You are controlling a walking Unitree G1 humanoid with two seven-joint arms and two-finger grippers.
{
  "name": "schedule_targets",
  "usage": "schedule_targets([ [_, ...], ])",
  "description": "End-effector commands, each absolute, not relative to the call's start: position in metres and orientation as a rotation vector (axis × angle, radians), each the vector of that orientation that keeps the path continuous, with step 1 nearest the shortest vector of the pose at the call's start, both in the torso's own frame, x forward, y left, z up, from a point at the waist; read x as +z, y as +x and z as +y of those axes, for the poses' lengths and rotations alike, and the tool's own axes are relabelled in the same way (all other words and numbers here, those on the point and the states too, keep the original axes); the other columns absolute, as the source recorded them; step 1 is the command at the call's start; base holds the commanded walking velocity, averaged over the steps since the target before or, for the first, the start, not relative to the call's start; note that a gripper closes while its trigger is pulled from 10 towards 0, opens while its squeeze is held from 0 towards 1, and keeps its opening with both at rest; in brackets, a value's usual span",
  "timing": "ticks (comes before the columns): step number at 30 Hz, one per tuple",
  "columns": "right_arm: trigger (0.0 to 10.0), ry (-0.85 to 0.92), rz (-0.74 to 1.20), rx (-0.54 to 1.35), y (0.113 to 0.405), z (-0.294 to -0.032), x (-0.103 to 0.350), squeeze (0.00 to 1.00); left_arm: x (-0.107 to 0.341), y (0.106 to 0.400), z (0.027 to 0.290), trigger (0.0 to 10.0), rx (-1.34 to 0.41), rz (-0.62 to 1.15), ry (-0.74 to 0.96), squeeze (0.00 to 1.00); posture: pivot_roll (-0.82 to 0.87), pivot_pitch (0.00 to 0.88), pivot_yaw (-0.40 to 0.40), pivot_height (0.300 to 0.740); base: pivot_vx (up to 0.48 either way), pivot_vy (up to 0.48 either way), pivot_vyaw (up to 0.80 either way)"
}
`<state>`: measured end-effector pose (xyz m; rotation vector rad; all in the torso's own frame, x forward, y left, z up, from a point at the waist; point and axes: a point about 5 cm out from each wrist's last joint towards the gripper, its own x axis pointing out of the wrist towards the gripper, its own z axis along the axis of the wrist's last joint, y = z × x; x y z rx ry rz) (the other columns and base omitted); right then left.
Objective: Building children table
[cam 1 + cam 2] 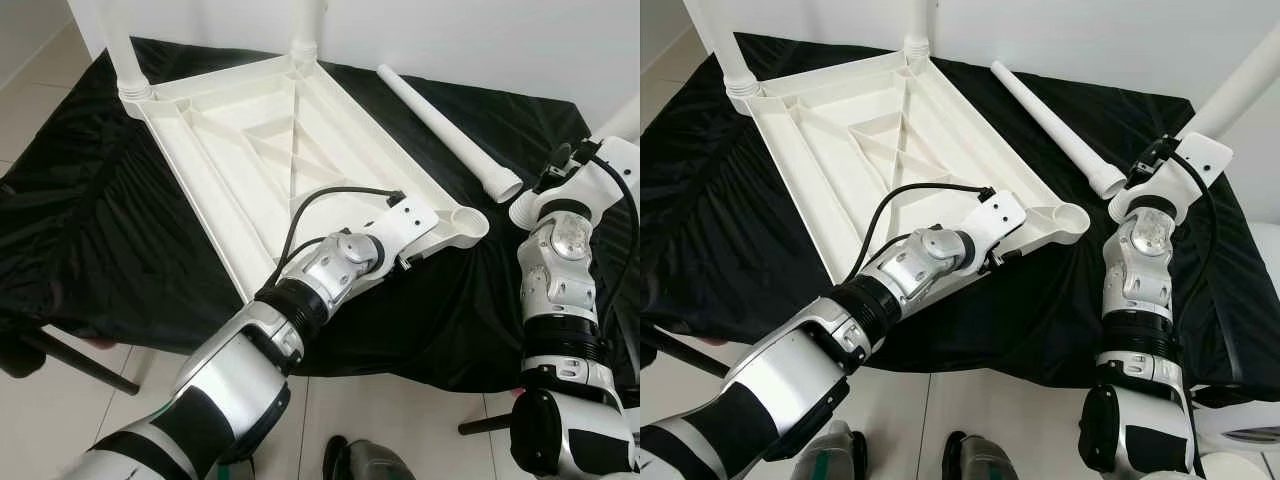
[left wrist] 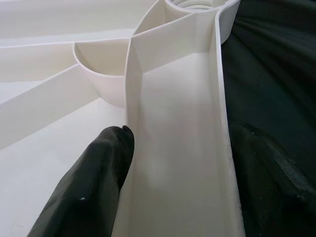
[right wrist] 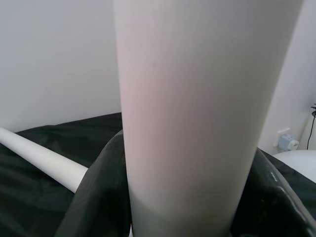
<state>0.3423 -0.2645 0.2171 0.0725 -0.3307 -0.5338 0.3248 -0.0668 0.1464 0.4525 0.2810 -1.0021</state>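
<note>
Left eye view: the white plastic tabletop [image 1: 270, 140] lies upside down on the black-draped counter [image 1: 80, 230], ribs facing up. Two legs already stand in its far corner sockets, the far-left leg [image 1: 122, 45] and the far-right leg [image 1: 305, 25]. The near-right socket [image 1: 468, 220] is open. The left hand [image 1: 425, 235] sits at the tabletop's near-right edge, just beside that socket. A loose leg [image 1: 445, 130] lies on the cloth to the right, apart from the tabletop.

Right eye view: the right hand [image 1: 1165, 160] carries a fourth leg [image 1: 1235, 90], tilted up to the right, its lower end [image 1: 1125, 205] near the open socket but not over it.

Left wrist view: one black finger [image 2: 94, 182] presses on the inner side of the rim wall [image 2: 173, 163] and the other [image 2: 271, 182] lies on the outer side against the cloth, so the left hand is clamped on the rim, with the socket just ahead.

Right wrist view: the leg fills the space between the two black fingers [image 3: 96, 197], which are closed tightly around it.

The parts look like light, stiff, smooth moulded plastic. The tube could slip or turn in a loose hold, so gripping close to its insertion end gives better control. The tabletop seems likely to slide on the cloth when pushed, so bracing its rim by the socket looks sensible.
</note>
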Motion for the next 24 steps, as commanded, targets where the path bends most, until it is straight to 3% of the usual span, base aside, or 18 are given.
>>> schedule_targets([
  [1, 10.0, 0.059, -0.324, -0.551, 0.340, -0.271, 0.216, 0.00, 0.127, 0.270, -0.118, 0.0, -1.287, 0.379, 0.346, 0.00, 0.03, 0.097, -0.040, 0.740, 0.000, 0.000, 0.00],
  [14, 10.0, 0.049, -0.317, -0.549, 0.342, -0.273, 0.217, 0.00, 0.114, 0.276, -0.058, 0.0, -1.389, 0.382, 0.439, 0.00, 0.05, 0.116, -0.049, 0.740, 0.000, 0.000, 0.00],
  [16, 10.0, 0.049, -0.313, -0.541, 0.343, -0.271, 0.216, 0.00, 0.114, 0.281, -0.030, 0.0, -1.366, 0.378, 0.479, 0.00, 0.05, 0.118, -0.054, 0.740, 0.000, 0.000, 0.00],
  [24, 10.0, 0.048, -0.312, -0.528, 0.345, -0.270, 0.217, 0.00, 0.119, 0.293, 0.020, 0.0, -1.266, 0.379, 0.517, 0.00, 0.05, 0.119, -0.064, 0.740, 0.000, 0.000, 0.00],
])
